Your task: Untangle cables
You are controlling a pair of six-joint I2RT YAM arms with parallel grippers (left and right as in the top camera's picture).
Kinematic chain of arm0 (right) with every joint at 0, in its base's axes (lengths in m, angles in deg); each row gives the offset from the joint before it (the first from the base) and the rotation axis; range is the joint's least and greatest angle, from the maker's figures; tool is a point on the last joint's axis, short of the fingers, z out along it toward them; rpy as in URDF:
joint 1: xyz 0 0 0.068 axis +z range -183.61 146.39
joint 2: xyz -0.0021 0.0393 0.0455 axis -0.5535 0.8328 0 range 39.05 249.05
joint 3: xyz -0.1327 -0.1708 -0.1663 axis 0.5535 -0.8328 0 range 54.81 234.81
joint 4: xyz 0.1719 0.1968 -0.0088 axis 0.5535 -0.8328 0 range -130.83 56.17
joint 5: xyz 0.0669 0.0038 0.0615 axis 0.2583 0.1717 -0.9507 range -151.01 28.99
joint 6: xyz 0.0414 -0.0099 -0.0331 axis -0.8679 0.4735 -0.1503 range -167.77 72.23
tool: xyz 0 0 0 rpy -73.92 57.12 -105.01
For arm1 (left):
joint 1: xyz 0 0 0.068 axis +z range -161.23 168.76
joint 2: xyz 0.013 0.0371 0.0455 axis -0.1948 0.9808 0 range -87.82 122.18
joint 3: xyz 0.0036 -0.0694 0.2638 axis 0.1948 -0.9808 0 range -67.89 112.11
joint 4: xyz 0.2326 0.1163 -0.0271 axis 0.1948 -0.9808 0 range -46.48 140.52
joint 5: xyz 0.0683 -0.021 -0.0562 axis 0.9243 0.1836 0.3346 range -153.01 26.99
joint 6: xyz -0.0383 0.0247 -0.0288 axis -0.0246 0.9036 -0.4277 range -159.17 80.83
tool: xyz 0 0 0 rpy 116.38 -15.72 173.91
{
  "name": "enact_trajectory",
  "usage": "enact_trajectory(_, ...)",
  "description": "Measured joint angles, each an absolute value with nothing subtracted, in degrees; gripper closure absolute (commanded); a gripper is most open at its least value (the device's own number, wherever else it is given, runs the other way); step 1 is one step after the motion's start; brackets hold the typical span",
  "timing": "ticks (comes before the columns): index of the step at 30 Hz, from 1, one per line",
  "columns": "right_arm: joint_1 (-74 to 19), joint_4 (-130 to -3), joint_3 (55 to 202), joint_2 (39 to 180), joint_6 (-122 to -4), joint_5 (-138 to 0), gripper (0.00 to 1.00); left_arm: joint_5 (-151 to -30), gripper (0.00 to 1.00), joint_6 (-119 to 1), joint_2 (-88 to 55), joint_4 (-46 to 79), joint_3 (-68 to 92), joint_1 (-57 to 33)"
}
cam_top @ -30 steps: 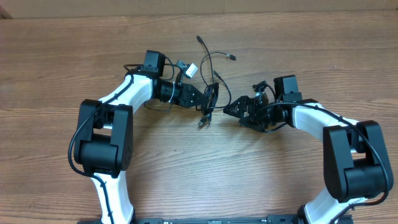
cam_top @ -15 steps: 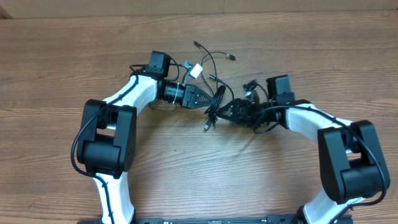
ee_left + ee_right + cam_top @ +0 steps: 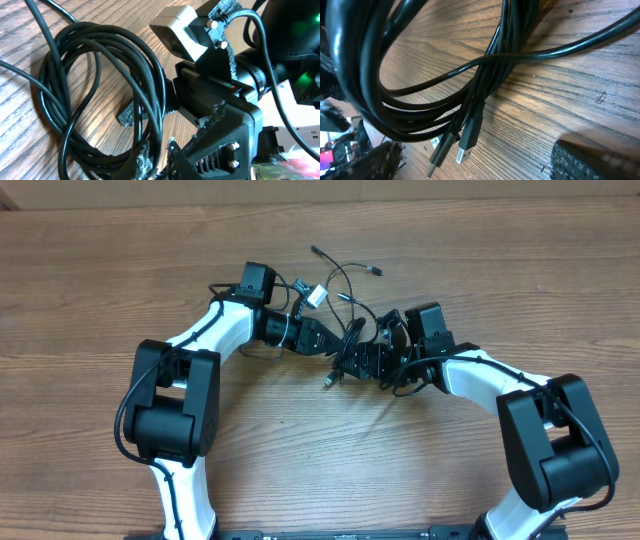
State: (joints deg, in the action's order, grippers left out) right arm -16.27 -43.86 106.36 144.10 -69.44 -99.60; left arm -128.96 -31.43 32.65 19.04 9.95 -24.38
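Wood-grain table (image 3: 100, 280) fills the scene, bare apart from the two arms and the tangle between them. The left gripper (image 3: 337, 347) is clamped on the cables (image 3: 349, 338). In its wrist view, several black strands run down between its taped fingertips (image 3: 144, 162), and the coil hangs off them in loose loops. The right gripper (image 3: 360, 362) stands wide open. Its wrist view shows one finger (image 3: 377, 160) far to one side and the other at the opposite edge, with strands and two plug ends (image 3: 462, 145) lying between them on the wood.

Over the past second the right arm has edged slightly leftward from close by until its jaws straddle the bundle just beside the left grip. The left gripper has tightened and shifted the coil slightly towards it. Beyond the grippers, loose tails and a white plug end (image 3: 313, 294) trail towards the far edge.

The two-handed hold looks nearly set. Once the right jaws close on a strand, the arms could probably draw apart and tease the loops open, though a pinch on several strands at once may only tighten the knot.
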Motion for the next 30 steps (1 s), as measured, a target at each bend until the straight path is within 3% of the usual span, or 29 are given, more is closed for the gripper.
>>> enact_trajectory(13, -16.24, -44.14, 106.53, 143.44, -75.48, -96.10, 0.02, -128.04, 0.82, -31.71, 32.65, 19.69, 9.95, -25.52)
enact_trajectory(30, -19.65, -55.11, 108.65, 141.37, -86.91, -88.43, 0.00, -127.78, 0.75, -31.73, 32.65, 18.42, 9.95, -23.00)
